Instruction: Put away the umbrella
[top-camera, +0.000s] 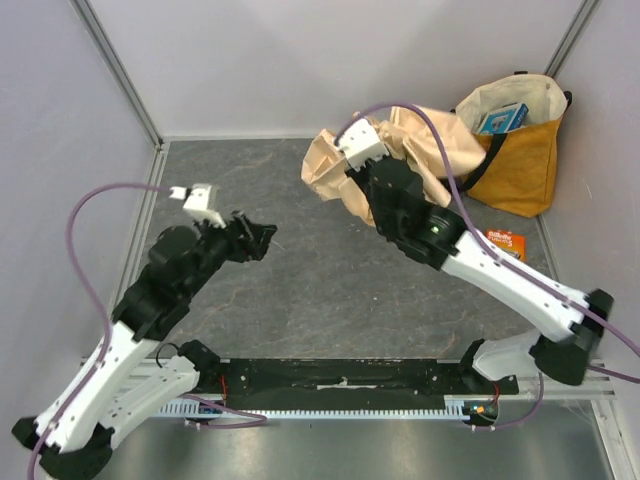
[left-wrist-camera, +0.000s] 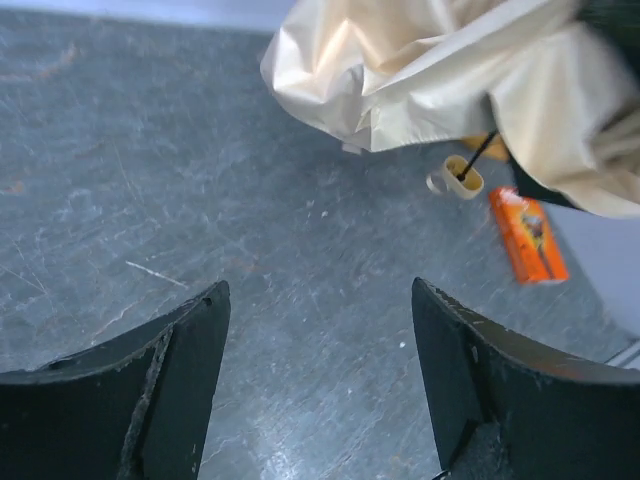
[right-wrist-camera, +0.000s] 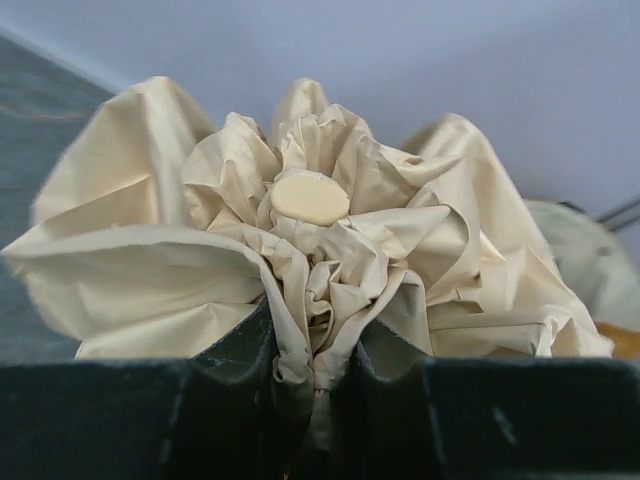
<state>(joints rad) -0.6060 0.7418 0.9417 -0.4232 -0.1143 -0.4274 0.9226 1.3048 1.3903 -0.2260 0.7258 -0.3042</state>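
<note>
My right end effector (right-wrist-camera: 315, 350) is clenched on the bunched crown of the pale beige-cream fabric umbrella (right-wrist-camera: 150, 265) beside the mustard-yellow tote bag (top-camera: 525, 170), left end effector (left-wrist-camera: 318, 300) released; I'd gather loose folds before bagging.

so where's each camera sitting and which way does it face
top external: above and behind the bases, looking down on the table; left arm and right arm show
left wrist: high over the table, facing the umbrella; open left end effector below
right wrist: close on the umbrella's cap; right end effector pinches the fabric
shared: all three see the umbrella
</note>
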